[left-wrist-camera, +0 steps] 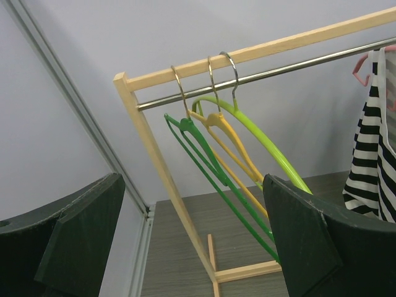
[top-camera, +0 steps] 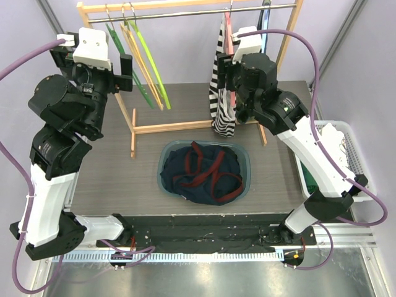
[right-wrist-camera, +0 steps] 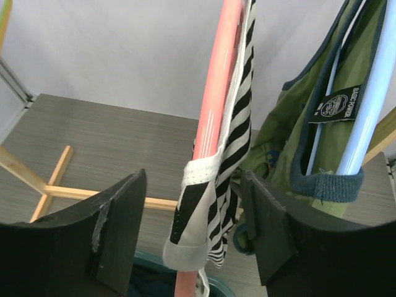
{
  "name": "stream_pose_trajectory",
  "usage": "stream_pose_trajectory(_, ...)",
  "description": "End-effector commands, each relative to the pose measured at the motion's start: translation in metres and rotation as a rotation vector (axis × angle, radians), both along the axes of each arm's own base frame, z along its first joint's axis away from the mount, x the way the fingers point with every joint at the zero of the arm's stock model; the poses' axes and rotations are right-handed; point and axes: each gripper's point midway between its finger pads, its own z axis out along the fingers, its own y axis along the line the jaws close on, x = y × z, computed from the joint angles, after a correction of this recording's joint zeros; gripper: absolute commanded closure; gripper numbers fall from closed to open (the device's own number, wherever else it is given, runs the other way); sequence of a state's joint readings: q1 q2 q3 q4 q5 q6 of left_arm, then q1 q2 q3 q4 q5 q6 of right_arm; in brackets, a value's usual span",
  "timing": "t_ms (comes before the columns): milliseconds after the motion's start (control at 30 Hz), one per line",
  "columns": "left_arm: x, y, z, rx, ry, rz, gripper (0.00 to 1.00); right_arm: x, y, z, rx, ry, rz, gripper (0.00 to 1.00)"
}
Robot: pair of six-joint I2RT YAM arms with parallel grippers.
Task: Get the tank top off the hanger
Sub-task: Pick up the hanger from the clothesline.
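Hangers (top-camera: 144, 65), three bare, one striped tank top (top-camera: 221, 102)

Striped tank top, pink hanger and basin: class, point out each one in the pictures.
striped tank top (top-camera: 221, 105), top external view, on its hanging body.
pink hanger (right-wrist-camera: 216, 80), right wrist view, on its sloping arm.
basin (top-camera: 161, 170), top external view, on its left rim.
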State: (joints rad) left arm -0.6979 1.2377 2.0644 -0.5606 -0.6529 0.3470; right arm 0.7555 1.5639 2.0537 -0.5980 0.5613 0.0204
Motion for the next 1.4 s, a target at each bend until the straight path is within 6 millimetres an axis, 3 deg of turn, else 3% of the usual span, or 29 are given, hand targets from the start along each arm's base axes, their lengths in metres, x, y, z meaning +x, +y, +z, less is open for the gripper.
stream_pose_trajectory(0, -0.003, 0.002, 0.008, -0.023, -0.021, -0.006, 0.0, -0.008, -0.014, 0.0, 0.016, 0.01, -0.039, 0.4)
stream_pose_trajectory(267, -0.003, 0.002, 0.01, -0.029, -0.025, -0.009, 0.0, -0.001, -0.019, -0.014, 0.006, 0.058, -0.055, 0.45)
stream_pose_trajectory(333, -0.003, 0.002, 0.01, -0.027, -0.024, -0.011, 0.0, -0.001, -0.022, -0.015, 0.004, 0.06, -0.061, 0.53)
stream_pose_trajectory(467, -0.004, 0.002, 0.01, -0.027, -0.025, -0.011, 0.0, 0.004, -0.031, -0.018, -0.003, 0.063, -0.083, 0.99)
stream_pose_trajectory(667, -0.004, 0.003, 0.009, -0.018, -0.022, -0.009, 0.0, 0.008, -0.037, -0.011, -0.022, 0.008, -0.072, 0.99)
stream_pose_trajectory(733, -0.005, 0.004, 0.008, -0.013, -0.021, -0.007, 0.0, 0.007, -0.041, 0.003, -0.021, -0.053, -0.06, 0.99)
stream_pose_trajectory(767, -0.005, 0.003, 0.007, -0.011, -0.02, -0.01, 0.0, 0.008, -0.041, -0.003, -0.034, -0.055, -0.059, 0.99)
stream_pose_trajectory(833, -0.005, 0.004, 0.007, -0.009, -0.019, -0.008, 0.0, 0.005, -0.046, 0.016, 0.002, -0.132, -0.059, 0.99)
stream_pose_trajectory(867, -0.005, 0.004, 0.007, -0.008, -0.02, -0.008, 0.0, 0.006, -0.048, 0.012, -0.015, -0.144, -0.056, 0.99)
stream_pose_trajectory(933, -0.005, 0.004, 0.006, -0.005, -0.019, -0.007, 0.0, 0.001, -0.049, 0.031, 0.026, -0.215, -0.044, 0.99)
stream_pose_trajectory(1100, -0.007, 0.006, 0.007, -0.003, -0.022, -0.004, 0.0, -0.005, -0.052, 0.052, 0.077, -0.301, -0.042, 0.99)
stream_pose_trajectory(1367, -0.006, 0.007, 0.004, 0.005, -0.015, 0.002, 0.0, -0.015, -0.053, 0.069, 0.127, -0.366, -0.006, 0.99)
